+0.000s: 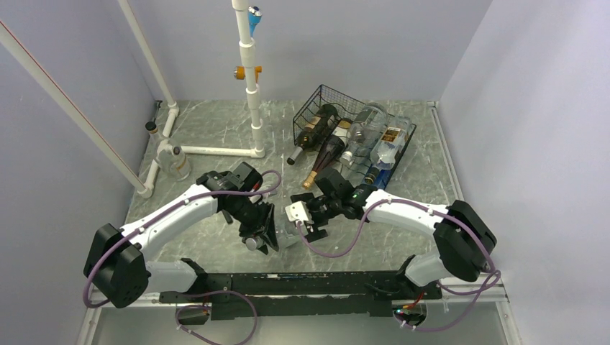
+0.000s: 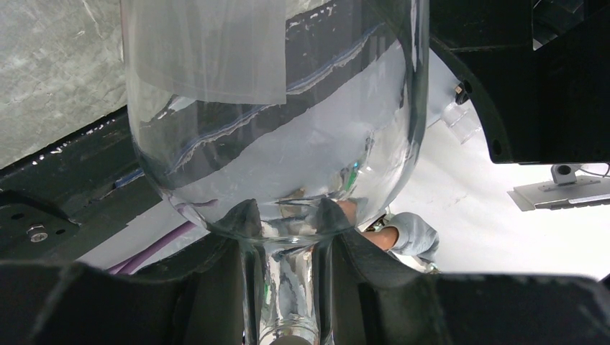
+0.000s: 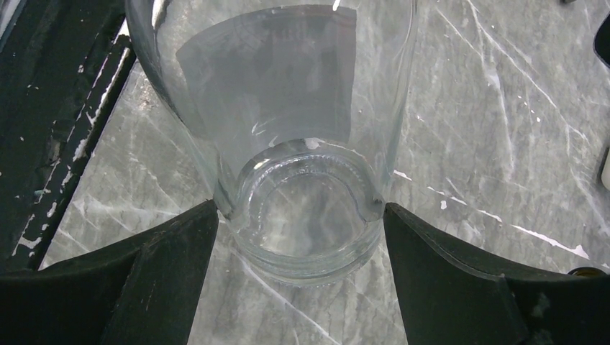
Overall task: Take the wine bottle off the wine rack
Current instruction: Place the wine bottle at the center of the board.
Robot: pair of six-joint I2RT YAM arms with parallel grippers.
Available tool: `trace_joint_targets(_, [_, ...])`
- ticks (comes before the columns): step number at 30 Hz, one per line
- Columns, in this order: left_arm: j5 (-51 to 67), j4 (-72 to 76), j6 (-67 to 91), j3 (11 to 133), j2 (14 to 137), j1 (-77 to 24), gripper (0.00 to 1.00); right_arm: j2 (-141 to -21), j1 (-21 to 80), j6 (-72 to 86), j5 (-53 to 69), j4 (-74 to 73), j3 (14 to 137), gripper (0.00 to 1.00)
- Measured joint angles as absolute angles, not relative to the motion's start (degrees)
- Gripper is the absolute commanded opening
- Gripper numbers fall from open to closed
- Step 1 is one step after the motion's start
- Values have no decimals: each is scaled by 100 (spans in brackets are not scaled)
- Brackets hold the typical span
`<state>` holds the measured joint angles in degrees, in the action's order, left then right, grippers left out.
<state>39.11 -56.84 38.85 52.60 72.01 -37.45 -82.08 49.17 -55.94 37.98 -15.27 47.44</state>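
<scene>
Two grippers share one clear bottle [image 2: 288, 122] low over the front of the table [image 1: 216, 129]. The left gripper [image 2: 284, 213] is pressed together on the neck, just below the shoulder. The right gripper [image 3: 301, 215] stands almost fully spread with its fingers [image 3: 165, 266] against both sides of the base, apparently in contact. The bottle's long axis runs roughly level between them, neck toward the left arm and base toward the right. Neither arm is nearer, as each holds an end. The glass hangs clear of the marble. It is already off the rack [image 1: 345, 97] and well apart from it. The rack sits behind and to the right with the other bottles [image 1: 331, 140] lying in it. What remains is probably to lay the bottle down or pass it to one gripper, and that turns on keeping the axis level while one end is let go. The black rail [image 1: 288, 284] runs close along the near side, so there is little room toward the bases. Bare marble lies open to the left, short of the pipe frame [image 1: 252, 93], and behind, between the grippers and the rack.
</scene>
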Motion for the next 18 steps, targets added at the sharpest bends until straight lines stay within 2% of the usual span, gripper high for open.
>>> trace_joint_targets(18, [3872, -5596, 4016, 5374, 7201, -3750, 63, -8272, 4700, -5468, 4082, -1452, 4711, 86])
